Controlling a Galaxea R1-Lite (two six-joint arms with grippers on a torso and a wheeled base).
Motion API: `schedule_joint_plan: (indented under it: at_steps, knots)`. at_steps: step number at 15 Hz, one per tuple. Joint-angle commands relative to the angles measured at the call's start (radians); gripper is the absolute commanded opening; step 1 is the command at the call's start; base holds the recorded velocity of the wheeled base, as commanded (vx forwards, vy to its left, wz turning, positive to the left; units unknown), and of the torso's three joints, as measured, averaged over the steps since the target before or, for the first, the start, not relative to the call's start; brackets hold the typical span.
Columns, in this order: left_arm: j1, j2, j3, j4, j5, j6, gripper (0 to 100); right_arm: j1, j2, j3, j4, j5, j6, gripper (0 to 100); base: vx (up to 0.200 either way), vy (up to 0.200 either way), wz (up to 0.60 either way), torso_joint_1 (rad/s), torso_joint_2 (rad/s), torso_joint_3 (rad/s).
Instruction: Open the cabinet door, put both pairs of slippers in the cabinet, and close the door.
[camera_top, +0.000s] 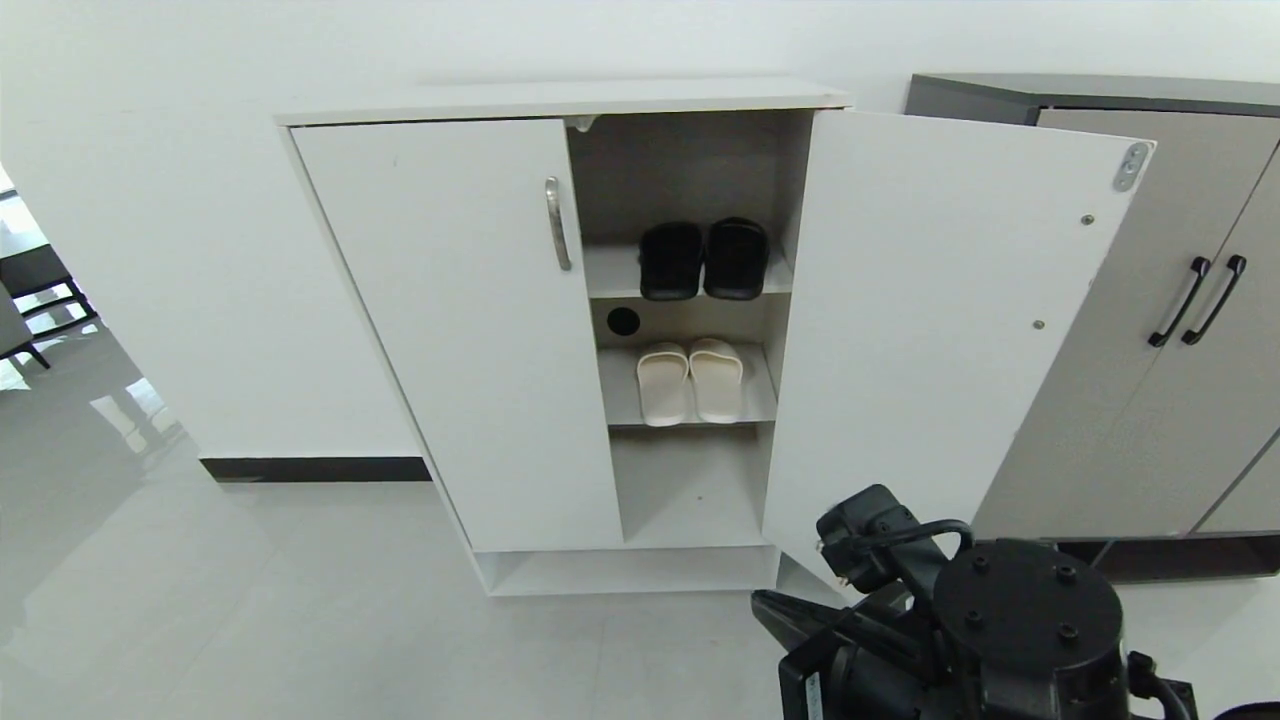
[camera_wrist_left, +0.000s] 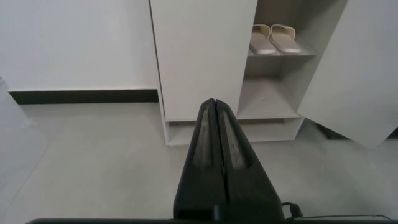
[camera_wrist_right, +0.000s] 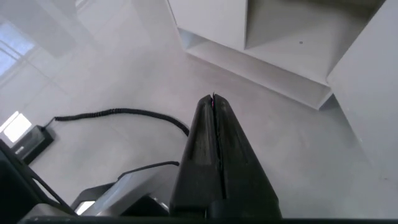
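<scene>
**A:** Left to right, how does it stand?

**B:** The left hand (camera_wrist_left: 214, 102) is clenched on nothing, low over the floor (camera_wrist_left: 93, 162), facing the cabinet (camera_top: 560, 100). The shut door (camera_top: 450, 330) is at 9 o'clock of the slippers. The black pair (camera_top: 680, 262) sits on the top shelf (camera_top: 612, 272). The cream pair (camera_top: 665, 385) is at 6 o'clock of it, on the middle shelf (camera_top: 615, 390). The open door (camera_top: 930, 320) stands at 3 o'clock. The right hand (camera_wrist_right: 213, 98) is clenched too, empty, over the floor near the cabinet's foot.

**A:** Which step, then?

**B:** Both pairs are in, so I judge only the closing is left.

**A:** What does it call for?

**B:** Probably the right hand rounds the open door's free edge and pushes its far face toward 9 o'clock.
</scene>
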Motion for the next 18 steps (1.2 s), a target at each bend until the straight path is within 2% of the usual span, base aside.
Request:
schedule_joint_plan:
  at_steps: [1,4,18]
  knots:
    - [0.0,0.0,0.0,0.0,0.0,0.0,0,-0.024,0.021,-0.011,-0.004,0.019,-0.004,0,0.0,0.0,0.0,0.046,-0.2,-0.168]
    - [0.001,0.0,0.0,0.0,0.0,0.001,0,-0.049,0.018,-0.014,-0.007,0.022,-0.002,0,0.0,0.0,0.0,0.056,-0.24,-0.264]
    - [0.001,0.0,0.0,-0.002,0.002,-0.002,0,-0.049,0.026,-0.005,-0.018,0.023,-0.005,0,0.0,0.0,0.0,0.184,-0.49,-0.288]
